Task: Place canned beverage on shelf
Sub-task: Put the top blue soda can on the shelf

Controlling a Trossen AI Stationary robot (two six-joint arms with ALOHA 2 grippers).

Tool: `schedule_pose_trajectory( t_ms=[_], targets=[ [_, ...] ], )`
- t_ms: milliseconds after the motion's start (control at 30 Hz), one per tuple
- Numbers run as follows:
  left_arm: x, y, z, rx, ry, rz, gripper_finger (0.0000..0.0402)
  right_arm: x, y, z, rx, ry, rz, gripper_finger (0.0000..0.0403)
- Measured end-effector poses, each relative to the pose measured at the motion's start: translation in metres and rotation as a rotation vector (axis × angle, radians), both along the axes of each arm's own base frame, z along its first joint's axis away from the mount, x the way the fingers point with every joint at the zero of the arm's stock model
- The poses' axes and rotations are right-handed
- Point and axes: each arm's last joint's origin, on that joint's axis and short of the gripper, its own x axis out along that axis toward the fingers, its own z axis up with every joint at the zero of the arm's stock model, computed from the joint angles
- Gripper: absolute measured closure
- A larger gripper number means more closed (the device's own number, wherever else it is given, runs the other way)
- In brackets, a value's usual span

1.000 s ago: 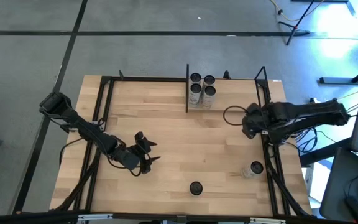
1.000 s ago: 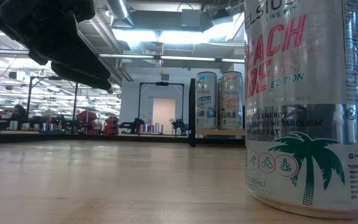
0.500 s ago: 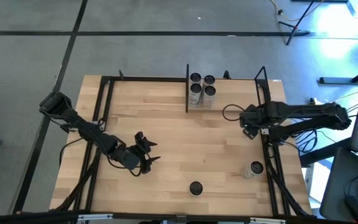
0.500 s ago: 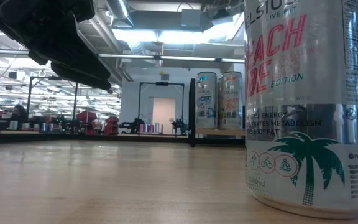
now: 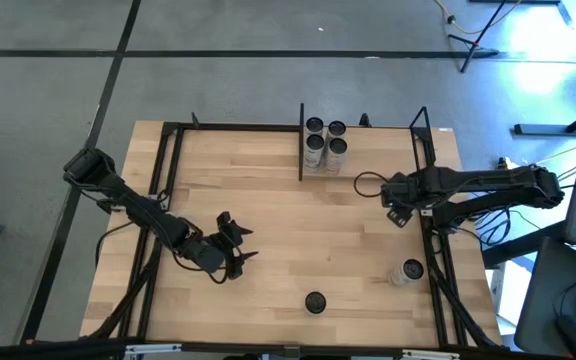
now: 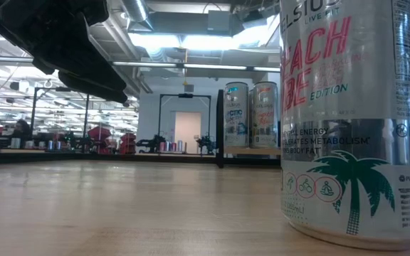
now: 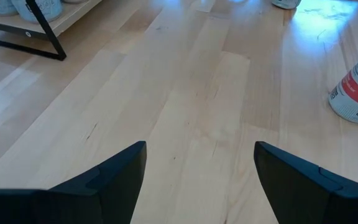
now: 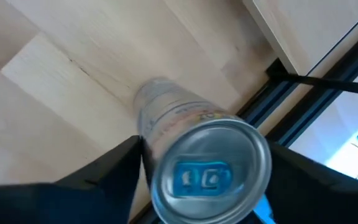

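Silver aluminium beverage can [image 8: 194, 149] sits clamped in the right end effector [image 5: 400, 203], beside the narrow light-wood shelf [image 5: 373, 152] holding four cans [image 5: 325, 142]; placement pending. Left end effector [image 5: 230, 243] idle, released.

Seven cans [image 5: 325, 147], one shelf [image 5: 368, 128], two arms [image 5: 148, 212].

Right end effector [image 8: 201, 162] clamped; left [image 7: 201, 165] spread.
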Motion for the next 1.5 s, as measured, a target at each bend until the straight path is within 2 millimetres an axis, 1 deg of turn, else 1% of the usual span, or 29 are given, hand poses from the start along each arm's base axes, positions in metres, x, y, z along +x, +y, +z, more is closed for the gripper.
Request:
schedule_pose_trajectory(
  t_ms=[100, 133, 233, 333, 633, 800, 900, 1000, 1233, 1367, 1500],
  targets=[
    [0.0, 0.0, 0.0, 0.005, 0.001, -0.003, 0.0111, 0.0, 0.0, 0.001, 0.008, -0.004, -0.001, 0.0178],
    [0.0, 0.0, 0.0, 0.006, 0.002, -0.004, 0.0111, 0.0, 0.0, 0.001, 0.008, -0.005, 0.0, 0.0193],
    [0.0, 0.0, 0.0, 0.006, 0.002, -0.004, 0.0111, 0.0, 0.0, 0.002, 0.007, -0.007, -0.001, 0.0194],
    [0.0, 0.0, 0.0, 0.006, 0.002, -0.004, 0.0111, 0.003, 0.0, 0.008, 0.015, -0.023, 0.0, 0.0194],
    [0.001, 0.0, 0.001, 0.001, -0.006, -0.004, 0.0111, 0.013, 0.0, 0.06, 0.0, -0.194, 0.012, 0.0194],
    [0.001, -0.001, 0.001, 0.001, -0.016, -0.008, 0.0111, 0.014, -0.004, 0.087, -0.086, -0.277, 0.015, 0.0194],
    [0.002, -0.001, 0.002, -0.006, -0.028, -0.008, 0.0111, 0.015, -0.014, 0.098, -0.131, -0.284, -0.024, 0.0194],
    [0.002, -0.001, 0.003, -0.011, -0.035, -0.008, 0.0111, 0.016, -0.029, 0.102, -0.156, -0.249, -0.071, 0.0194],
    [0.002, -0.001, 0.003, -0.012, -0.035, -0.008, 0.0111, 0.014, -0.078, 0.091, -0.142, -0.084, -0.206, 0.0194],
    [0.002, -0.002, 0.003, -0.016, -0.034, -0.011, 0.0111, 0.012, -0.101, 0.086, -0.136, -0.057, -0.25, 0.0194],
    [0.002, -0.002, 0.003, -0.032, -0.037, -0.003, 0.0111, 0.01, -0.122, 0.083, -0.154, -0.068, -0.264, 0.0194]
  ],
)
